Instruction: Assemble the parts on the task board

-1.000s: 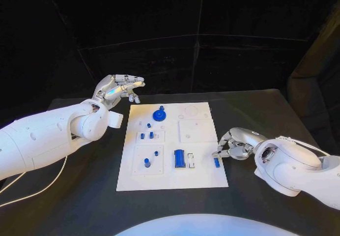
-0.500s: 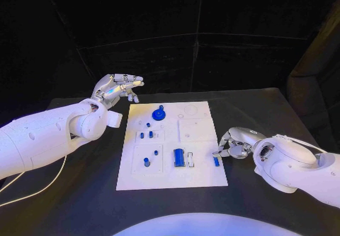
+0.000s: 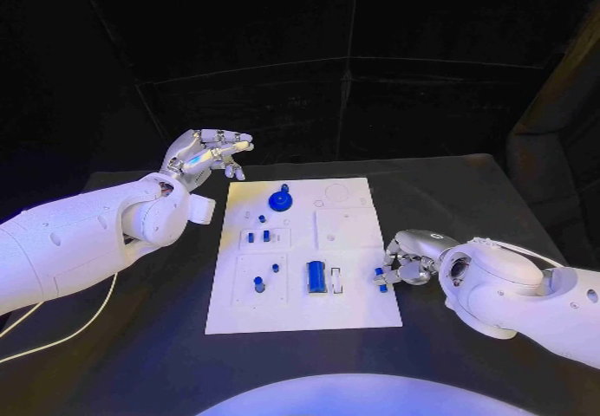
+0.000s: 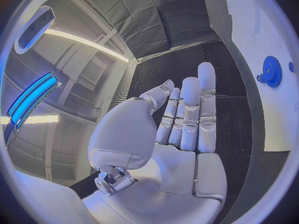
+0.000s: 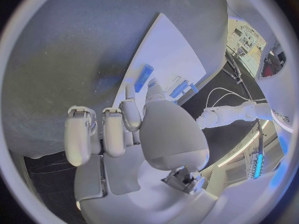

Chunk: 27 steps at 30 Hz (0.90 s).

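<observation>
One white task board [image 3: 356, 312] is lying on one black table [image 3: 475, 191]. On the board, one blue gear [image 3: 282, 203] is sitting near the far end. One large blue block [image 3: 316, 277] is lying near the close end, with one pale slim piece [image 3: 335, 279] lying just beside it. Six small blue parts are showing as well: one [image 3: 262, 218], two side by side [image 3: 251, 237], two more [image 3: 259, 282], and one at the right edge [image 3: 380, 276]. Two white arms are reaching in, each carrying one silver hand: the left hand [image 3: 206, 156] and the right hand [image 3: 407, 258].
</observation>
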Available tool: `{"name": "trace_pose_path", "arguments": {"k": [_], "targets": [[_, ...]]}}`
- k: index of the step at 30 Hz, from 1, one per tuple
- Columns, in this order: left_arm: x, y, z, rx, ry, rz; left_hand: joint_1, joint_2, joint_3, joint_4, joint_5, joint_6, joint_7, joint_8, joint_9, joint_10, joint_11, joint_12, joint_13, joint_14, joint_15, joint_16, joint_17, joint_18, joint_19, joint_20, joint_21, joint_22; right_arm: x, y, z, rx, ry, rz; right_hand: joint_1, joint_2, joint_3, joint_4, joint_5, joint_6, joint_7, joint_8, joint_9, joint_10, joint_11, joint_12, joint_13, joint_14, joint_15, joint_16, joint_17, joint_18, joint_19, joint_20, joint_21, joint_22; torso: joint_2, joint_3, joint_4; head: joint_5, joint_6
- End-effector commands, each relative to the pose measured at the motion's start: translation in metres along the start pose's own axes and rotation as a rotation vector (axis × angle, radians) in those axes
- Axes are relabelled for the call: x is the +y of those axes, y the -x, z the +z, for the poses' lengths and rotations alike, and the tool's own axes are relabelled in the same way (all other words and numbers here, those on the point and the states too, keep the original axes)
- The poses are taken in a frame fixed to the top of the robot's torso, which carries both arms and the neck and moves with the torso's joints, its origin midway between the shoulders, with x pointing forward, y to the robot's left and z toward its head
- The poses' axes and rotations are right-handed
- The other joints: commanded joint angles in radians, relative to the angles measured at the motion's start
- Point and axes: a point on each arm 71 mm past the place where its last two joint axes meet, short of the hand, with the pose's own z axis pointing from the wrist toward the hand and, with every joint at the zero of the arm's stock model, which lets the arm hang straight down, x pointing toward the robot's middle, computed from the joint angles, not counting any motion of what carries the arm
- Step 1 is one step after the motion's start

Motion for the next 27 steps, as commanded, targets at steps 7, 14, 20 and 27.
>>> {"name": "trace_pose_path", "arguments": {"k": [7,14,20,27], "targets": [[-0.001,0.0,0.0,0.007,-0.007,-0.008,0.008,0.004,-0.001,-0.005,0.002,-0.007,-0.002,0.004,0.001,-0.008,0.0,0.003,0.0,-0.009,0.0,0.001,-0.001,0.015,-0.006,0.001,-0.006,-0.001,0.005,-0.005,0.003,0.036,0.003,-0.055,0.043,0.005,0.006,-0.027,0.024,0.012,0.0,0.001,0.002,-0.001,-0.009,-0.008,-0.003,0.055,-0.003,0.002,0.001,-0.008,0.023,-0.003,0.0,0.159,0.0,-0.0004,-0.0006,0.001,-0.002],[-0.001,0.0,0.0,0.009,-0.007,-0.009,0.008,0.004,-0.001,-0.005,0.002,-0.007,-0.002,0.004,0.001,-0.008,0.0,0.003,0.0,-0.009,0.0,0.001,-0.001,0.015,-0.006,0.001,-0.006,-0.001,0.01,-0.008,0.006,0.03,0.009,-0.125,0.186,0.043,0.084,-0.116,-0.046,0.009,-0.001,-0.024,-0.009,-0.012,-0.014,-0.027,-0.011,0.054,-0.009,-0.001,0.0,-0.008,0.022,-0.01,-0.002,0.158,-0.001,-0.0007,0.0009,0.001,-0.002],[-0.001,0.0,0.0,0.008,-0.007,-0.009,0.009,0.005,-0.002,-0.006,0.002,-0.007,-0.002,0.006,0.002,-0.008,0.0,0.005,0.0,-0.01,0.0,0.001,-0.002,0.015,-0.005,0.001,-0.007,-0.002,0.014,-0.009,0.008,0.028,0.008,-0.181,0.213,0.043,0.12,-0.148,-0.052,0.015,0.006,-0.047,-0.022,-0.02,-0.008,-0.045,-0.021,0.054,-0.004,-0.002,0.001,-0.008,0.02,-0.007,-0.004,0.157,0.0,-0.0008,0.0002,0.004,-0.003],[-0.001,0.0,0.0,0.009,-0.006,-0.009,0.009,0.005,-0.002,-0.006,0.002,-0.007,-0.002,0.006,0.002,-0.008,0.0,0.005,0.0,-0.01,0.0,0.001,-0.002,0.015,-0.005,0.001,-0.007,-0.002,0.018,-0.008,0.008,0.008,0.011,-0.193,0.194,0.037,0.134,-0.149,-0.034,0.014,0.011,-0.066,-0.034,-0.023,-0.004,-0.058,-0.029,0.053,0.0,-0.004,-0.001,-0.007,0.019,-0.003,-0.006,0.155,-0.001,-0.0004,-0.0007,0.005,-0.003]]}}
